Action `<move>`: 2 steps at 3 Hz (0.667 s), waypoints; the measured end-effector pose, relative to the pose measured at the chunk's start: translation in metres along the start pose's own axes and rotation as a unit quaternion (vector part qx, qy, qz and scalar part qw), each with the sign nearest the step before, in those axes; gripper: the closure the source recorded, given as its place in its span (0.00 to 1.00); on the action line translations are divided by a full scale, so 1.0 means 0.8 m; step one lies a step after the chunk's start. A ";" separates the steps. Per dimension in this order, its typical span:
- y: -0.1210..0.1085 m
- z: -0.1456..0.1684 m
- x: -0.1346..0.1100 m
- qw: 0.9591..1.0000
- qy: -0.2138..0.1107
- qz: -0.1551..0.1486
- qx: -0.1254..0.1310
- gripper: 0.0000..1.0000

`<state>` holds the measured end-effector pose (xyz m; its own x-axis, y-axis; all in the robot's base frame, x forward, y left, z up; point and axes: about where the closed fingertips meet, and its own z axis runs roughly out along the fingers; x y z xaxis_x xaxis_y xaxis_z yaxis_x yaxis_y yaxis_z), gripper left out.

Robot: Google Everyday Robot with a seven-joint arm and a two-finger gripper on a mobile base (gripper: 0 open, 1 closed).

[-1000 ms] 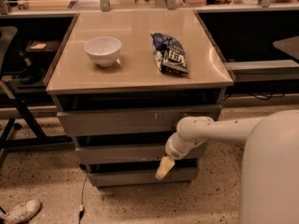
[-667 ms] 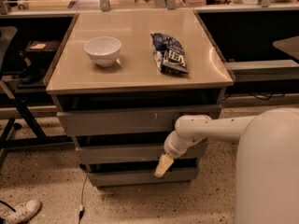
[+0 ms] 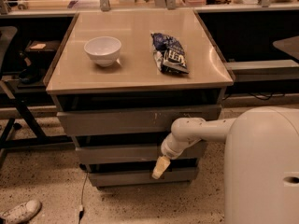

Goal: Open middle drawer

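The middle drawer (image 3: 119, 153) is a wide, shallow grey front on the cabinet, below the taller top front (image 3: 135, 120) and above the lowest front (image 3: 135, 177). Dark gaps show above and below it, and none of its inside shows. My gripper (image 3: 159, 168) hangs down from the white arm (image 3: 196, 130) that reaches in from the right. Its pale tip is in front of the right part of the cabinet, at the middle drawer's lower edge, over the gap above the lowest front. I cannot tell whether it touches the drawer.
On the tan cabinet top (image 3: 135, 73) stand a white bowl (image 3: 103, 50) and a blue snack bag (image 3: 169, 52). My white body (image 3: 264, 167) fills the lower right. A dark table leg (image 3: 28, 120), a cable (image 3: 83, 195) and a shoe (image 3: 21, 212) are at the left.
My gripper and arm have shifted slightly to the left along the cabinet front. The drawers, bowl and bag have not moved.
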<state>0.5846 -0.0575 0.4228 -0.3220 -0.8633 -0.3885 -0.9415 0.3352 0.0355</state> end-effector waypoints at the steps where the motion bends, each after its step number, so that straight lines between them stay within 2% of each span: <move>1: 0.023 0.014 0.004 1.000 0.009 0.004 -0.025 0.00; 2: 0.024 0.010 0.003 1.000 0.010 0.004 -0.026 0.00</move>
<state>0.5667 -0.0500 0.4152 -0.3309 -0.8681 -0.3701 -0.9426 0.3228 0.0857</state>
